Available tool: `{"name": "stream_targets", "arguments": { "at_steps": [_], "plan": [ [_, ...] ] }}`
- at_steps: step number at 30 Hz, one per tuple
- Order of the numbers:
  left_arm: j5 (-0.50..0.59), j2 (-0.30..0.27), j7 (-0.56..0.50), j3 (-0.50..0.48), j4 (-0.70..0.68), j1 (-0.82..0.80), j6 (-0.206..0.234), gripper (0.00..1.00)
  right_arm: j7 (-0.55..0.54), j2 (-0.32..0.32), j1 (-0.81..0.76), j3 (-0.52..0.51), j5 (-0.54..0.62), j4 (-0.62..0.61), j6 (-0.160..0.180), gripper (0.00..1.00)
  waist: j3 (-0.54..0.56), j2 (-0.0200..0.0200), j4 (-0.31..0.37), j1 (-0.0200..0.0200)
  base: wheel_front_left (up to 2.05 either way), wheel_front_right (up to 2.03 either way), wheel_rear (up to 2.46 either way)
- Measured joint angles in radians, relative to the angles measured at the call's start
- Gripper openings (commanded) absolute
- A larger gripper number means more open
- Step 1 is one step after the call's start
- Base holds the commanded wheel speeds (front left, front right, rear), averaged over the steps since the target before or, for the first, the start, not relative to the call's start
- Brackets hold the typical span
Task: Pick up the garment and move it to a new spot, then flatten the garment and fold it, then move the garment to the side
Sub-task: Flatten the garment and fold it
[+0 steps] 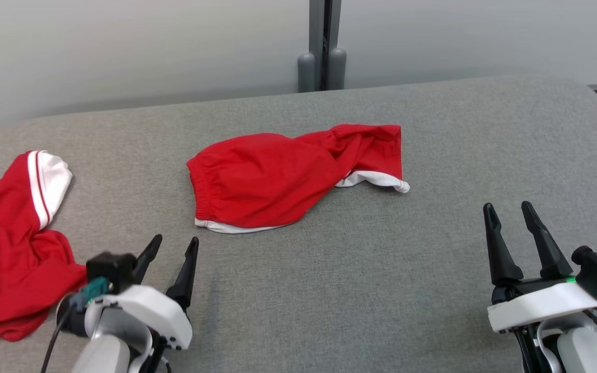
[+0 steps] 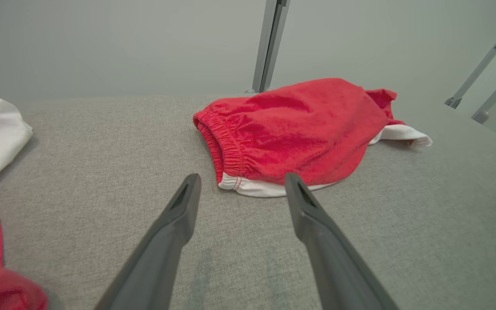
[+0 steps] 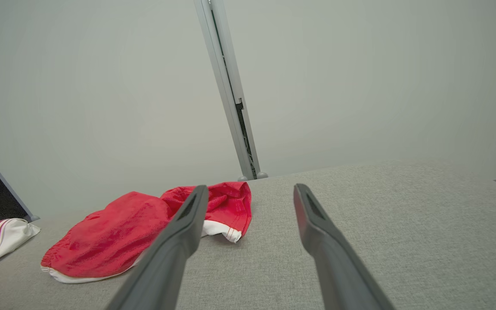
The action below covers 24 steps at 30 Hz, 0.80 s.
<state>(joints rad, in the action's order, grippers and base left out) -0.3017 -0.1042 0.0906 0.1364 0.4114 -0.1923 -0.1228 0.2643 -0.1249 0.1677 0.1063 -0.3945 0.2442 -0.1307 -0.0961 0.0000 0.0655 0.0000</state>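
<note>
Red shorts with white trim (image 1: 283, 173) lie crumpled in the middle of the grey table, elastic waistband toward the left (image 2: 224, 148), a leg hem with white edge at the right (image 3: 220, 226). My left gripper (image 1: 175, 247) stands open near the front left, just short of the waistband corner, nothing between its fingers (image 2: 179, 215). At the front right my right gripper (image 1: 509, 210) is open too, well apart from the shorts, with empty fingers (image 3: 317, 224).
A second red garment with white striped sleeve (image 1: 13, 233) lies at the table's left edge, close to my left arm. A grey post (image 1: 324, 46) rises behind the table against a pale wall. The grey cloth surface (image 1: 381, 269) spreads between the grippers.
</note>
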Motion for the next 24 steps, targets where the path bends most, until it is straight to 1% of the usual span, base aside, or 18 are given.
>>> {"name": "stream_targets", "arguments": {
  "at_steps": [2, 6, 9, 13, 16, 20, 24],
  "plan": [
    [-0.015, -0.018, -0.045, 0.018, 0.027, -0.039, -0.001, 1.0, 0.0, 0.0, 0.002, 0.001, 0.001, -0.003, 0.0, 1.0, -0.012, 0.0, 0.007, 0.0, 0.0, 0.0, 0.0],
    [-0.05, -0.077, -0.113, 0.08, 0.086, -0.121, -0.004, 1.0, 0.0, -0.002, 0.019, 0.002, 0.008, -0.012, 0.0, 1.0, -0.043, 0.0001, 0.026, 0.0, 0.0, 0.0, 0.0],
    [-0.11, -0.119, -0.158, 0.143, 0.131, -0.172, -0.007, 1.0, 0.0, -0.004, 0.034, -0.002, 0.01, -0.018, 0.0, 1.0, -0.067, 0.0, 0.044, 0.0, 0.0, 0.0, 0.0],
    [-0.182, -0.169, -0.232, 0.186, 0.2, -0.235, -0.007, 1.0, 0.0, -0.004, 0.045, -0.001, 0.016, -0.021, 0.0, 1.0, -0.097, 0.0, 0.07, 0.0, 0.0, 0.0, 0.0],
    [-0.219, -0.176, -0.29, 0.204, 0.233, -0.282, -0.007, 1.0, 0.0, -0.003, 0.049, -0.003, 0.017, -0.022, 0.0, 1.0, -0.116, 0.0, 0.087, 0.0, 0.0, 0.0, 0.0],
    [-0.246, -0.197, -0.319, 0.207, 0.252, -0.346, -0.007, 1.0, 0.0, -0.004, 0.052, -0.003, 0.02, -0.021, 0.0, 1.0, -0.133, 0.0, 0.104, 0.0, 0.0, 0.0, 0.0],
    [-0.268, -0.19, -0.39, 0.225, 0.301, -0.377, -0.007, 1.0, 0.0, -0.006, 0.054, 0.0, 0.023, -0.018, 0.0, 1.0, -0.141, 0.0, 0.117, 0.0, 0.0, 0.0, 0.0]
  ]
}}
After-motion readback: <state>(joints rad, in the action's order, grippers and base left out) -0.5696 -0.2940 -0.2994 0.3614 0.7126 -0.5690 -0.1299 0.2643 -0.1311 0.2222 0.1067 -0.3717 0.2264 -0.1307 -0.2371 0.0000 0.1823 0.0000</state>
